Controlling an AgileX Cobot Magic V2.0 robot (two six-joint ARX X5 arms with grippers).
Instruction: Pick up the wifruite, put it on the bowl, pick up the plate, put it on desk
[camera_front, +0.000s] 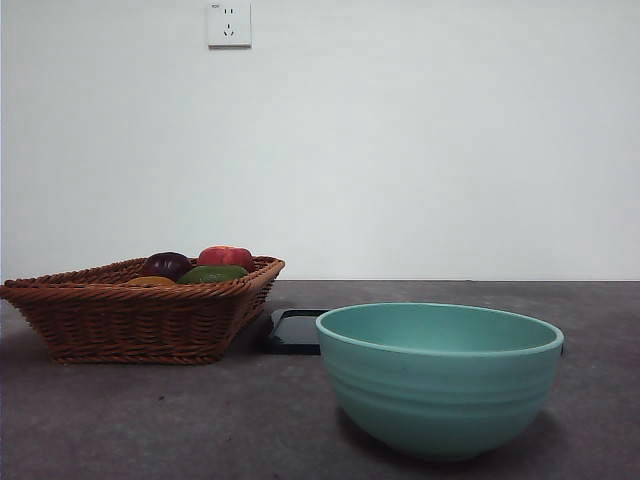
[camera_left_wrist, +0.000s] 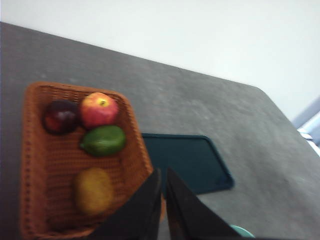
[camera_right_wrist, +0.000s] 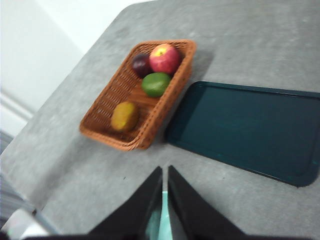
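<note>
A woven brown wicker basket (camera_right_wrist: 142, 95) sits on the dark grey desk (camera_right_wrist: 260, 40) and holds four fruits: one orange-yellow wifruite (camera_right_wrist: 125, 116), one green fruit (camera_right_wrist: 155, 84), one red apple-like fruit (camera_right_wrist: 165, 58) and one dark purple fruit (camera_right_wrist: 141, 63). The wifruite lies alone at the basket end nearer both claws; the other three cluster at the far end, the green one between the wifruite and the red and purple pair.

Just beside the basket lies one flat, dark teal rectangular tray (camera_right_wrist: 245, 127), with nothing on it. One pale teal-green bowl (camera_front: 440, 378) stands upright on the desk; its visible inside is bare.

The left gripper (camera_left_wrist: 162, 175) hangs above the basket's near corner with its two black jaws pressed almost together, pinching nothing. The wifruite (camera_left_wrist: 93, 191) lies in the basket just to one side of these jaws, not touched.

The right gripper (camera_right_wrist: 164, 172) hovers over bare desk, short of the basket and tray, its jaws likewise nearly closed on nothing. A sliver of teal bowl shows between and below them.

From the low front view, neither arm appears. The basket wall hides most of the fruit, so the wifruite (camera_front: 150, 282) is only a thin orange edge. The tray (camera_front: 293, 331) is mostly hidden behind the bowl. Both wrist views are slightly blurred.
</note>
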